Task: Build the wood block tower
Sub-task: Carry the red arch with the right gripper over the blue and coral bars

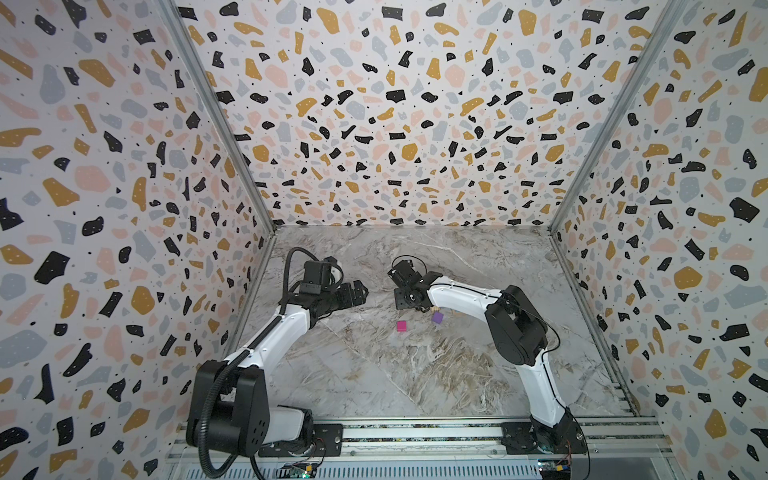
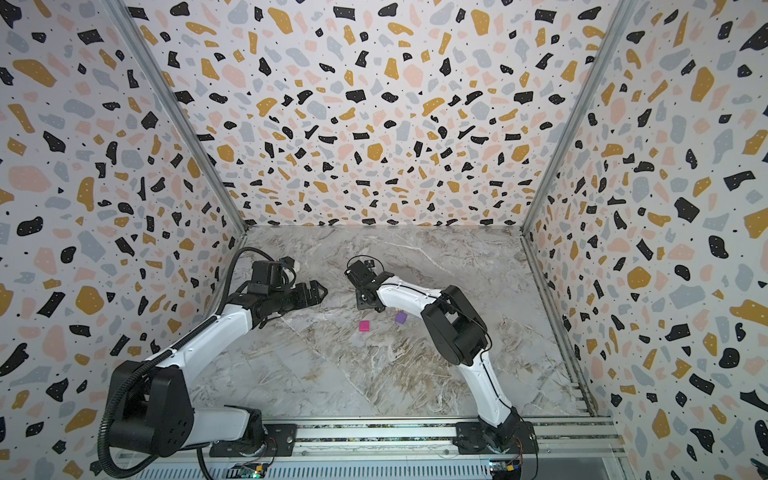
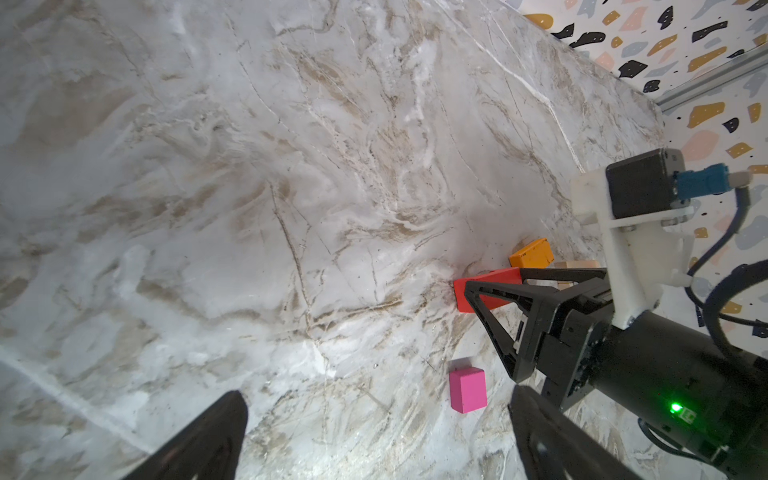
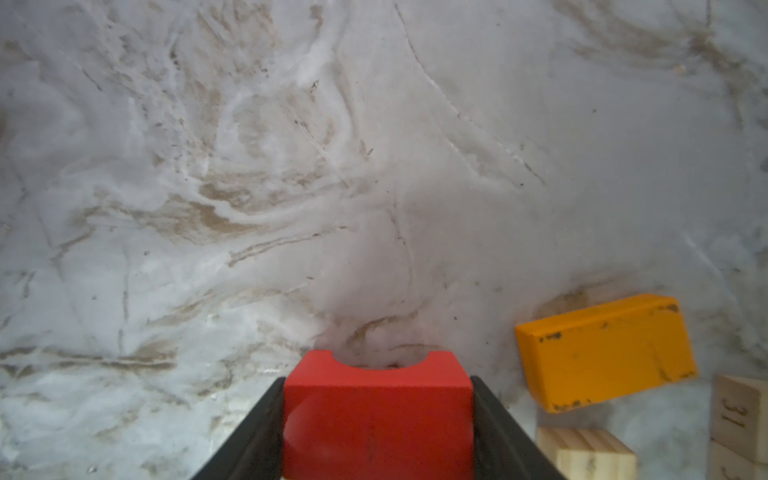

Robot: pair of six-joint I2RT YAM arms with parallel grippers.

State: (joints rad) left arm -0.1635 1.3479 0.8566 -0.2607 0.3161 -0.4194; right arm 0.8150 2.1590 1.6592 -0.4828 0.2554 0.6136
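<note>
Right wrist view: right gripper [image 4: 378,382] clamps red block [image 4: 378,419] by both sides; left gripper [image 3: 376,399] spread wide.

No legible text, label, brand or number is shown anywhere in the scene. Dark marks resembling lettering are seen on one face of a tan wood block [image 4: 742,411], and small scuffs on the orange block [image 4: 604,353]; neither can be read.
</note>
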